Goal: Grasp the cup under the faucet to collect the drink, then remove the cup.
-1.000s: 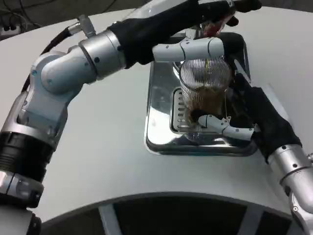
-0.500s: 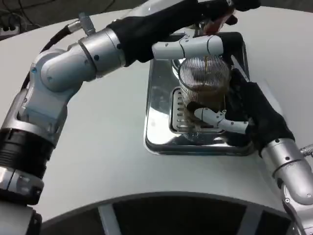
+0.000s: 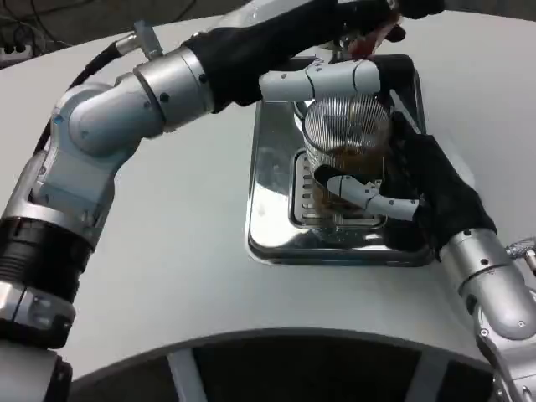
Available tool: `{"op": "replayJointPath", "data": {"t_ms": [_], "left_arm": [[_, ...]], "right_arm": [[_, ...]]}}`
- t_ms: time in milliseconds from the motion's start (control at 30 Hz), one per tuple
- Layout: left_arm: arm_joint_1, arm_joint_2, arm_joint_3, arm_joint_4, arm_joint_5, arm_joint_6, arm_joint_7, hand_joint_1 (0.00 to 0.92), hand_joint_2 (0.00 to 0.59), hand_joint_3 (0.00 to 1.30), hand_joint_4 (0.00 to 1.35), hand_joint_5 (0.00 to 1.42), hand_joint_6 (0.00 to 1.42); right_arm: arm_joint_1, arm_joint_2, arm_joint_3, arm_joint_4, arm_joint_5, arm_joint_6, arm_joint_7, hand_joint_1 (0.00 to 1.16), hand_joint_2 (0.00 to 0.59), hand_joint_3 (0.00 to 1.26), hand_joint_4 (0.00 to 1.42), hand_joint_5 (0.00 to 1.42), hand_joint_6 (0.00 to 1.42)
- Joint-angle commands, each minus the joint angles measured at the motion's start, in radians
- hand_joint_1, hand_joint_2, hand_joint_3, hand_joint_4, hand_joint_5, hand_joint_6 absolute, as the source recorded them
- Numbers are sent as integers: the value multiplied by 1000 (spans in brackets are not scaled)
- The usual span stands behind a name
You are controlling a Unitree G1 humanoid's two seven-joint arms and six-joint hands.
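Ribbed clear cup (image 3: 346,138) upright over the slotted grate (image 3: 308,194) of a shiny metal drip tray (image 3: 270,180), itself flat on the white bench (image 3: 184,251). Brown drink in the lower part of the cup, with a thin brown stream falling into its open mouth from above. Faucet itself mostly hidden behind the left arm; only a dark and reddish part (image 3: 374,33) visible near the top edge, possibly the tap handle.

Right robot hand (image 3: 394,188) wrapped around the cup from the right side: black palm against the cup's right wall, white fingers (image 3: 366,194) curled across its lower front, in contact with the ribbed surface. Cup held in that grasp, its base at the grate or above it, hard to tell which from this angle.

Left robot hand (image 3: 352,77) reached across from the upper left, silver forearm and black sleeve stretched diagonally over the bench. One white finger (image 3: 289,84) extended sideways just behind the cup's rim, the rest of the hand up at the tap region and partly cut off by the top edge. Grip of the left robot hand not clear enough to judge: fingers near the reddish part, but closure around it not visible.
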Motion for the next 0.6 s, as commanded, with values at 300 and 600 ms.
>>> {"op": "replayJointPath", "data": {"t_ms": [300,600], "left_arm": [[6,23,-15,21,33,0,-29,0,128,147,98,185,200],[4,26,-16,24,31,-3,-33,0,128,147,105,188,200]], "right_arm": [[-9,32,32,35,-6,21,-25,835,205,0,0,63,0],[-8,49,49,48,-18,26,-71,827,217,0,0,74,0]]}}
